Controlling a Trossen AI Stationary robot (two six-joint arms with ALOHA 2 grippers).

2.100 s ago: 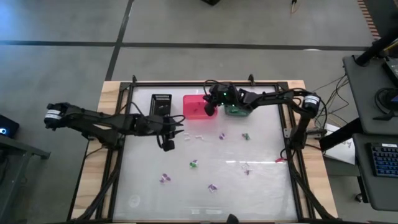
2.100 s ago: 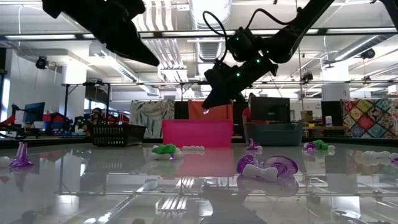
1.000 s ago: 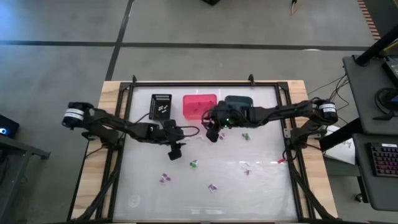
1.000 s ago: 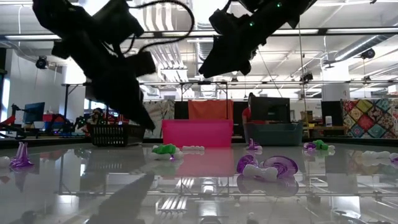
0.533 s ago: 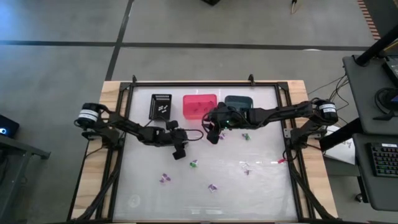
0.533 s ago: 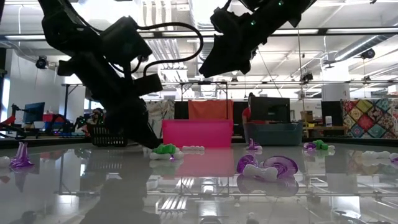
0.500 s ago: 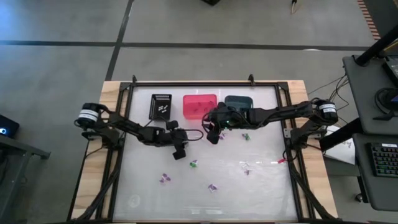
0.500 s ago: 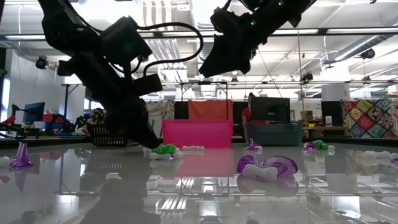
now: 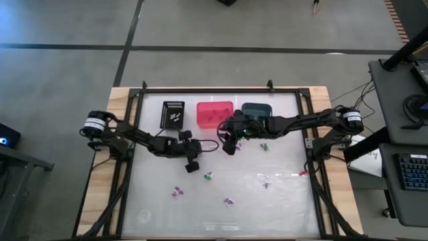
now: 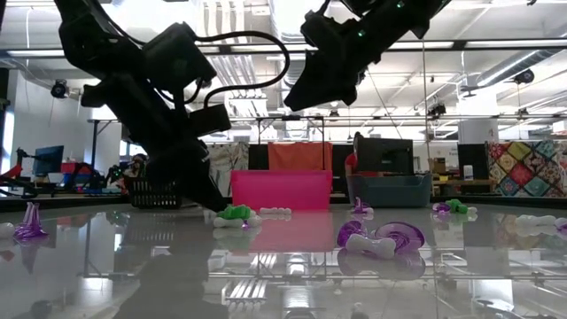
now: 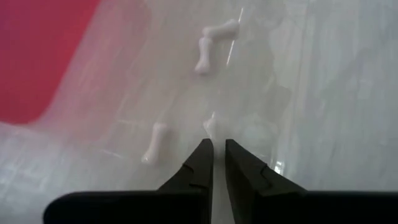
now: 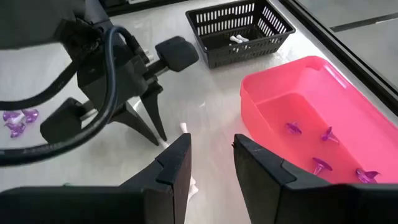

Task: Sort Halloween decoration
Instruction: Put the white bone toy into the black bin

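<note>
**A:** Why is the left hand [image 11: 212, 163] down so low on the bench [image 9: 281, 201]?

**B:** Its fingers are pressed nearly together with the tips at the bench surface, close to what looks like a small white bone [image 11: 210, 126] that shows just beyond the tips at the centre of the left wrist view. It has to come in steeply because the piece is tiny and lies flat.

**A:** And the other white pieces?

**B:** One white bone [image 11: 155, 142] lies left of centre in that view, and a bent pair [image 11: 213, 41] sits near the top. They probably belong in the black bin [image 9: 173, 114], upper left of the high view, where white pieces already lie.

**A:** The right hand [image 12: 211, 158]?

**B:** Spread and empty, held above the bench just below the pink bin [image 9: 214, 114] in the high view. It seems to wait clear of the left arm's pick.

**A:** Why pink?

**B:** Purple trinkets [image 12: 321, 148] sit inside it at the right of the right wrist view, so colours go by bin. Green and purple pieces [image 9: 208, 177] remain scattered lower centre.
</note>
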